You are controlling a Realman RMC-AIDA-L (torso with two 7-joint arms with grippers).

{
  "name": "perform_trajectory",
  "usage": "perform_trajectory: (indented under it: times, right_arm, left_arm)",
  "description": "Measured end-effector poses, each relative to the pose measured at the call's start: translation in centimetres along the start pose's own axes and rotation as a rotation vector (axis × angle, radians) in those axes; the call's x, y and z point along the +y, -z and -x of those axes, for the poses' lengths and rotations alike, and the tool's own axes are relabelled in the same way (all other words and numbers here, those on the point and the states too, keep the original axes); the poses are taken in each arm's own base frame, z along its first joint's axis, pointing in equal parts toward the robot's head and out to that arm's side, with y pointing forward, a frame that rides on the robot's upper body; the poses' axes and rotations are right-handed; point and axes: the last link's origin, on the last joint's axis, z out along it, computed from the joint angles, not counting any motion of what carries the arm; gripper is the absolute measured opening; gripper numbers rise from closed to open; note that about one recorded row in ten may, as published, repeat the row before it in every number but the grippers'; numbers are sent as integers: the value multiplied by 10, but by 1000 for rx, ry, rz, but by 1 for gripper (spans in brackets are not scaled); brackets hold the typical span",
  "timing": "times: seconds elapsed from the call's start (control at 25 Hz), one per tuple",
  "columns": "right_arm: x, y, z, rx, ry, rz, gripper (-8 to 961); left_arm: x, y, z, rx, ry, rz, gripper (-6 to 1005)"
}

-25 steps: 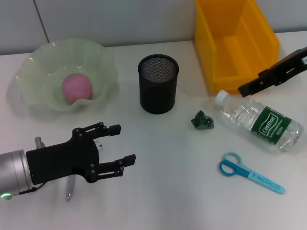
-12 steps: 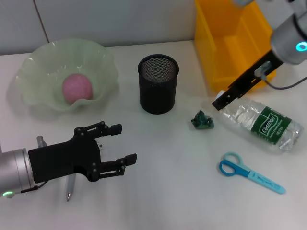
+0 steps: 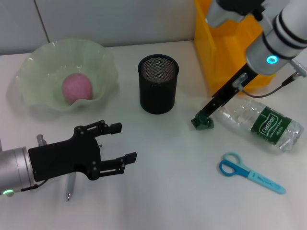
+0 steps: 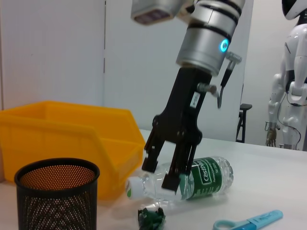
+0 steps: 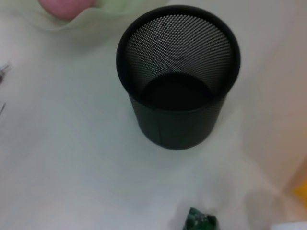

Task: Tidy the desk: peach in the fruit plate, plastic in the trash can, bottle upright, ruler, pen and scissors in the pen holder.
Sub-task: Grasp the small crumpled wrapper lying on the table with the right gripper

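Right now my right gripper hangs just above the crumpled green plastic, which lies to the right of the pen holder on the desk. From the left wrist view its fingers are spread apart, tips close over the wad, with nothing between them. The bottle lies on its side beyond the plastic, farther right of the pen holder, its white cap hidden behind my arm in the head view. The trash can stands to the right of the pen holder and behind the bottle. The scissors lie flat, right of the pen holder and nearer to me than the bottle. The peach sits inside the fruit plate, well to the left of the pen holder. My left gripper rests low over the desk, left of the pen holder and nearer to me, fingers wide and empty. The pen lies partly under that arm. I cannot find the ruler.
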Motion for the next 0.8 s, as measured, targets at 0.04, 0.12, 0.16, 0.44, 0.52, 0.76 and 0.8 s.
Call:
perform_trajectory:
  times: [0.04,0.12,0.16,0.44,0.52,0.76,0.8]
  right_arm:
    - [0,-3,0,3,0,4,789]
    - [1,-8,1,9,1,6,789]
    - [2,-10,1,11,5,4,789]
    - [4,-26,-1,31,8,4,788]
    - [4,-28,-1,32,5,9,788]
    - [7,-35,0,33,8,16,788]
    - [8,-37,0,37,9,17,788]
  left_arm:
    - [0,0,0,0,-1,0,810]
    - [0,0,-1,0,-2,0,810]
    - [-1,-1,-1,0,-2,1,810]
    - [-1,-2,-1,0,-4,4,811]
    - [-1,-2,-1,0,-4,4,811]
    - [0,-3,-1,-1,-5,6,811]
    - [0,-3,-1,-2,-5,7,811]
